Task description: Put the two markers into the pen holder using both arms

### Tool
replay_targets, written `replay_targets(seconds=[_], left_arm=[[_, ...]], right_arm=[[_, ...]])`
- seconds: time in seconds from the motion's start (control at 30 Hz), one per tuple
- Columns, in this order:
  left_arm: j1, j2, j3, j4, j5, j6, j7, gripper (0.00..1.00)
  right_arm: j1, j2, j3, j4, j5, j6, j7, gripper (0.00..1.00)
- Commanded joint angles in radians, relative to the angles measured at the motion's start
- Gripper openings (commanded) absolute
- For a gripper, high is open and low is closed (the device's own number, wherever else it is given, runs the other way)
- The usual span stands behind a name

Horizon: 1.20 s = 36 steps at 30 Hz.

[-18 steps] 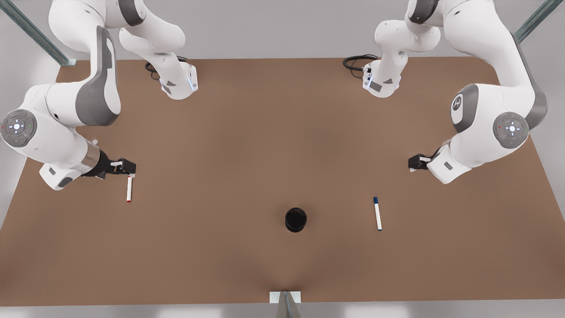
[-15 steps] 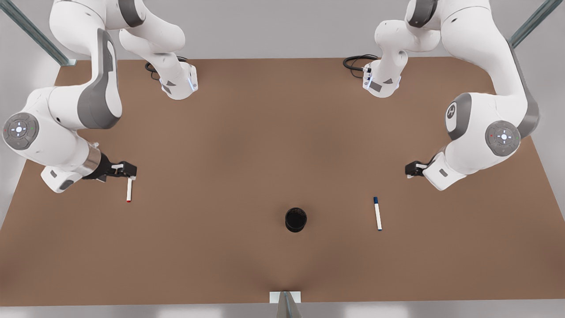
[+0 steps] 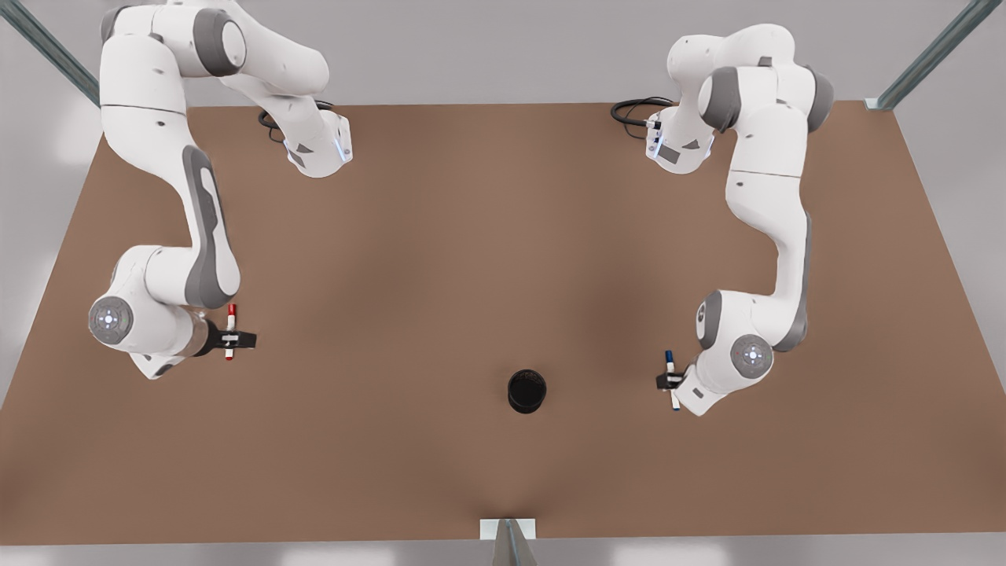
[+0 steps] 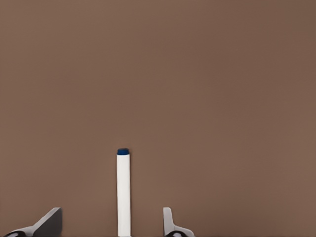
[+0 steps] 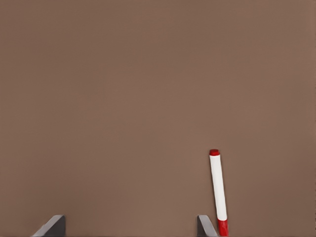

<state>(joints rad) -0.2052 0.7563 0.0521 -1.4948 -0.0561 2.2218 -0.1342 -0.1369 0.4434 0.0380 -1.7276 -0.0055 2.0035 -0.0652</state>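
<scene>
The red-capped marker (image 3: 231,318) lies flat on the brown table (image 3: 471,236) at the front view's left. My right gripper (image 3: 236,339) is low over its middle, open. In the right wrist view that marker (image 5: 218,190) lies just outside one fingertip (image 5: 205,227), not between the two, and the gripper (image 5: 128,228) holds nothing. The blue-capped marker (image 3: 669,360) lies at the front view's right under my left gripper (image 3: 668,381). There the marker (image 4: 123,192) sits between the fingers of the open gripper (image 4: 111,224), untouched. The black pen holder (image 3: 526,391) stands upright between both markers.
Both arm bases (image 3: 318,149) stand at the table's far edge with black cables (image 3: 633,110) beside them. A small metal bracket (image 3: 508,531) sits at the near edge. Bare brown tabletop stretches between the two arms around the holder.
Both arms swung toward the near edge and dropped low. The right gripper went from the red marker's far end to its middle. The left gripper came over the blue marker.
</scene>
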Motion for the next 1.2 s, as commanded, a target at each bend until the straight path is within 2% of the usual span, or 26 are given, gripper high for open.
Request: replay_targets(seconds=[0.0, 0.13, 0.2, 0.3, 0.37, 0.43, 0.5, 0.7, 0.77, 0.83, 0.87, 0.93, 1.1, 1.17], left_arm=[[0.003, 0.015, 0.0, -0.008, 0.001, 0.177, -0.154, 1.0], [0.006, 0.037, 0.0, -0.019, 0.001, 0.18, -0.147, 1.0], [0.007, 0.057, 0.0, -0.019, 0.001, 0.203, -0.147, 0.92], [0.006, 0.06, 0.002, -0.019, 0.002, 0.203, -0.145, 0.72], [0.007, 0.064, 0.0, -0.028, 0.002, 0.202, -0.145, 0.69], [0.006, 0.064, 0.002, -0.03, 0.002, 0.202, -0.142, 0.6], [0.006, 0.071, 0.002, -0.03, 0.006, 0.202, -0.137, 0.56], [0.004, 0.083, 0.002, -0.03, 0.007, 0.202, -0.12, 0.47], [0.004, 0.084, 0.002, -0.03, 0.007, 0.202, -0.12, 0.45], [0.004, 0.086, 0.002, -0.028, 0.007, 0.202, -0.12, 0.44], [0.004, 0.086, 0.002, -0.03, 0.007, 0.202, -0.12, 0.4], [0.004, 0.086, 0.002, -0.028, 0.007, 0.202, -0.12, 0.35], [0.006, 0.086, 0.002, -0.024, 0.009, 0.202, -0.119, 0.21], [0.004, 0.072, 0.003, -0.008, 0.009, 0.162, -0.124, 0.21]], right_arm=[[-0.04, 0.035, 0.0, -0.004, -0.004, 0.165, -0.202, 1.0], [-0.102, 0.104, 0.002, 0.002, -0.002, 0.231, -0.306, 1.0], [-0.11, 0.132, 0.002, 0.002, -0.002, 0.253, -0.326, 1.0], [-0.113, 0.156, 0.0, 0.002, -0.004, 0.279, -0.335, 1.0], [-0.121, 0.155, 0.002, -0.013, -0.004, 0.273, -0.375, 1.0], [-0.122, 0.147, 0.003, -0.044, -0.01, 0.281, -0.39, 1.0], [-0.122, 0.112, 0.003, -0.139, -0.039, 0.371, -0.389, 1.0], [-0.13, 0.139, 0.002, -0.152, -0.039, 0.389, -0.39, 0.99], [-0.133, 0.153, 0.003, -0.152, -0.039, 0.402, -0.389, 0.97], [-0.133, 0.155, 0.002, -0.159, -0.039, 0.405, -0.389, 0.88], [-0.135, 0.155, 0.002, -0.168, -0.039, 0.417, -0.389, 0.82], [-0.133, 0.158, 0.002, -0.168, -0.039, 0.419, -0.389, 0.75], [-0.139, 0.163, 0.003, -0.175, -0.039, 0.429, -0.389, 0.69], [-0.141, 0.156, 0.003, -0.187, -0.039, 0.429, -0.39, 0.66]])
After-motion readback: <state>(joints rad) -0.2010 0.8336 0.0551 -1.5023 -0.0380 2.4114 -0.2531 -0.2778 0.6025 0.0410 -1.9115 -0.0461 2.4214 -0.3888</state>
